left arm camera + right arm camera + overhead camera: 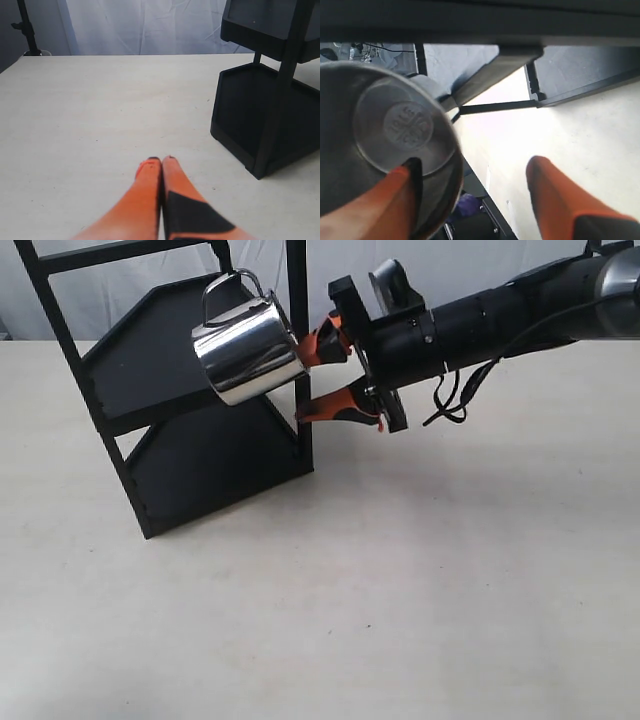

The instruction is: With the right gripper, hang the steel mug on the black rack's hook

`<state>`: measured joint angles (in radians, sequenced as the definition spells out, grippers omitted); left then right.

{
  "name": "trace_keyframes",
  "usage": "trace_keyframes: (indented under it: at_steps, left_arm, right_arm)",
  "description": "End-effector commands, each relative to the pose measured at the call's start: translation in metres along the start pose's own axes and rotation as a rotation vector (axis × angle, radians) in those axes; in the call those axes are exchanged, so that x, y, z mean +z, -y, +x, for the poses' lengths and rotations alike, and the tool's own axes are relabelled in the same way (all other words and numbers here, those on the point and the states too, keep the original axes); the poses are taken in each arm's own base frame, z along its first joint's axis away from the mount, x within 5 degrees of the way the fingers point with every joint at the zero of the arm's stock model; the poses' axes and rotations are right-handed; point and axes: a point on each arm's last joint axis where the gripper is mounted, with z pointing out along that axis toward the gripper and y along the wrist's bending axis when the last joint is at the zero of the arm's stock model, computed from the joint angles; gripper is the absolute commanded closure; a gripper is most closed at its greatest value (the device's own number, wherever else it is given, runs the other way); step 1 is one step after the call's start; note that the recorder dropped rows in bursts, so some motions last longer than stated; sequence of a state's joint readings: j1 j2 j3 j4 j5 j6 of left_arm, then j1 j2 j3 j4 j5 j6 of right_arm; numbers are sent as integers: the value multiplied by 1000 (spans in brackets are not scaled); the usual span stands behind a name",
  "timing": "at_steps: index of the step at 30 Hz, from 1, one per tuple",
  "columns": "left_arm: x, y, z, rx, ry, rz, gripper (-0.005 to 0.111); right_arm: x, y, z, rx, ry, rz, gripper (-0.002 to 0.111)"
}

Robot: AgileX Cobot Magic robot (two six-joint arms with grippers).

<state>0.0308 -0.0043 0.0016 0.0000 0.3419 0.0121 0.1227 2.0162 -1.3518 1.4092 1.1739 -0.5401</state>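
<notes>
The steel mug (pixel 245 350) hangs tilted beside the upper tray of the black rack (pixel 150 350), its looped handle (pixel 228 285) up by the rack's upper frame. The hook itself is hidden behind the handle. My right gripper (pixel 306 380) stands open just right of the mug, its jaws spread wide. In the right wrist view the mug's open mouth (pixel 402 127) fills one side, one orange finger (pixel 395 200) lies against its lower edge, and the other finger (pixel 555 195) is well apart. The left gripper (pixel 161 161) is shut on nothing above the table.
The rack's front post (pixel 298 340) stands behind the mug's rim and my right fingers. Its lower tray (pixel 250 110) sits on the pale table (pixel 400 590). A loose black cable (pixel 450 400) hangs under the right arm. A white curtain backs the scene.
</notes>
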Motion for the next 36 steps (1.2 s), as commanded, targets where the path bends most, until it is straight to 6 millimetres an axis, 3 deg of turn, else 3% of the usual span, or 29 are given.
trace_keyframes:
  at_steps: [1,6,14,19,20,26,28,33,36]
  left_arm:
    - [0,0,-2,-4,11,5,107]
    - [0,0,-2,-4,11,5,107]
    - [0,0,-2,-4,11,5,107]
    - [0,0,-2,-4,11,5,107]
    - [0,0,-2,-4,11,5,107]
    - [0,0,-2,-4,11,5,107]
    - [0,0,-2,-4,11,5,107]
    - [0,0,-2,-4,11,5,107]
    - [0,0,-2,-4,11,5,107]
  right_arm:
    - [-32,-13,-1,-66,48,32,49]
    - [-61,-25,2,-101,76,80,49]
    - [-89,-55,19,-223,96,147,52]
    - [-120,-77,50,-394,74,421,98]
    - [-125,-95,65,-431,93,450,108]
    - [-141,-162,129,-573,199,381,108]
    - [-148,-175,146,-618,232,363,108]
    - [-158,-196,181,-716,280,341,108]
    - [-159,-201,208,-796,419,315,108]
